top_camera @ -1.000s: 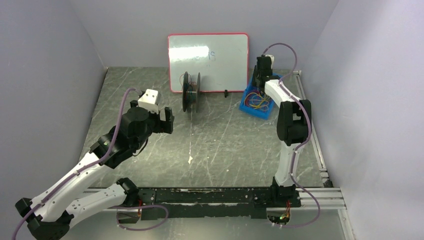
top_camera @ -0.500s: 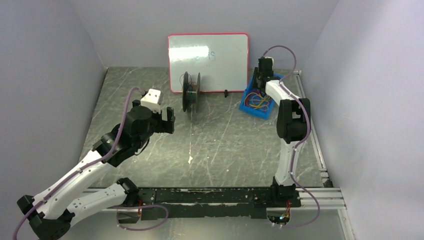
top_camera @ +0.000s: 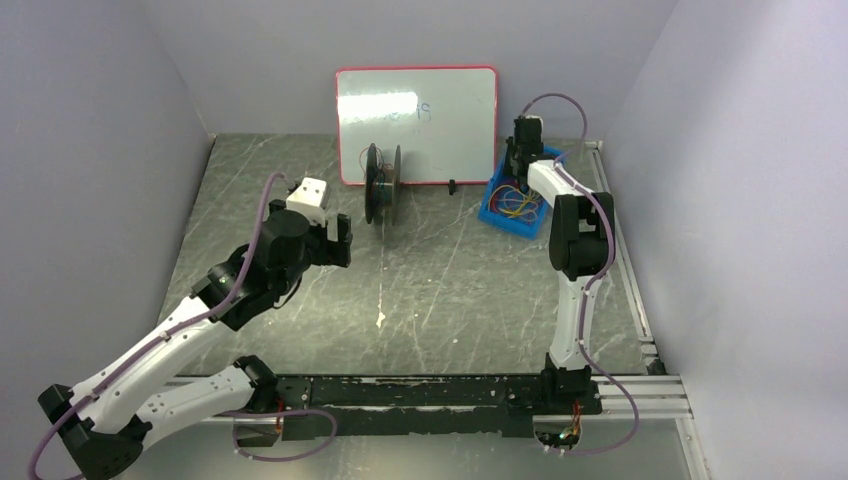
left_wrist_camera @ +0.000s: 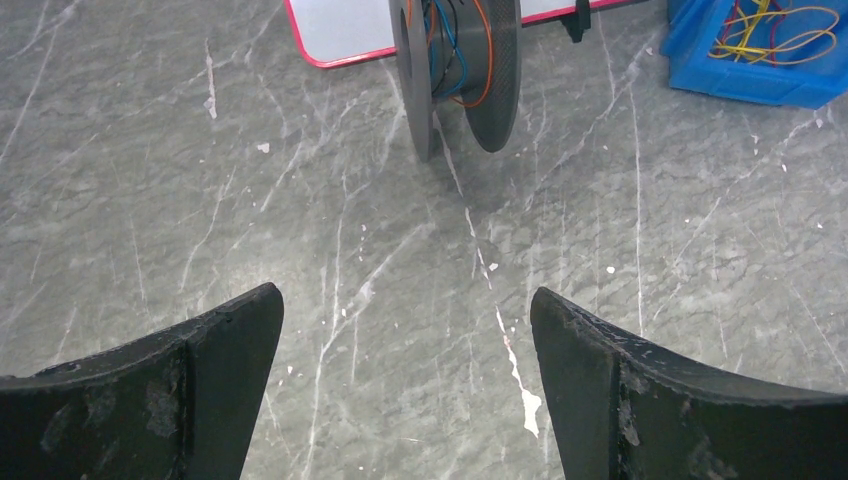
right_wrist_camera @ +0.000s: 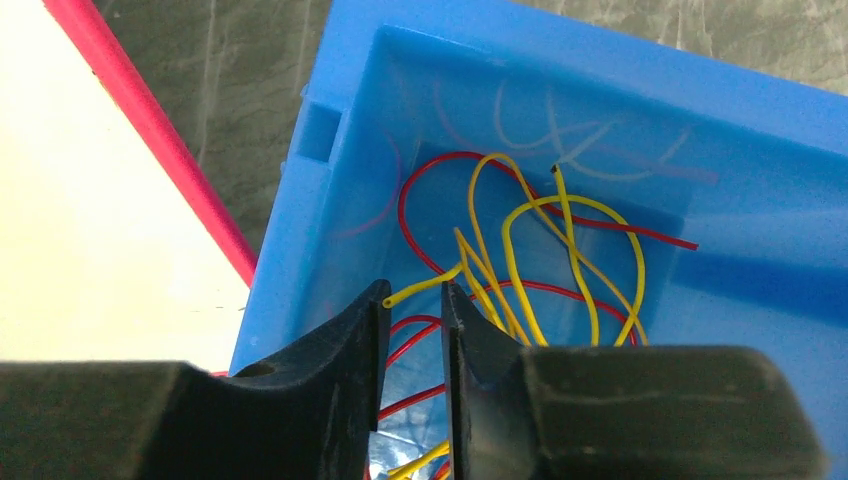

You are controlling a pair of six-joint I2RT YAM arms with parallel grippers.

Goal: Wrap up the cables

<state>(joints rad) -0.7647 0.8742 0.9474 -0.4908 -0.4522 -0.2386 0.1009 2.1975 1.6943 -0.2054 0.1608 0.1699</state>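
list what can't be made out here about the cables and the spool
- Right wrist view: whether any of the cables sits inside the right pincer or below it; its fingers hide that.
- Top view: cables in the blue bin, too small to trace.
- Left wrist view: spool top, cut by the upper edge.

Yellow and red cables (right_wrist_camera: 505,250) in a blue bin (right_wrist_camera: 330,200), red-framed whiteboard (top_camera: 415,120), black spool (top_camera: 382,182), dark grey white-veined tabletop (top_camera: 450,290)
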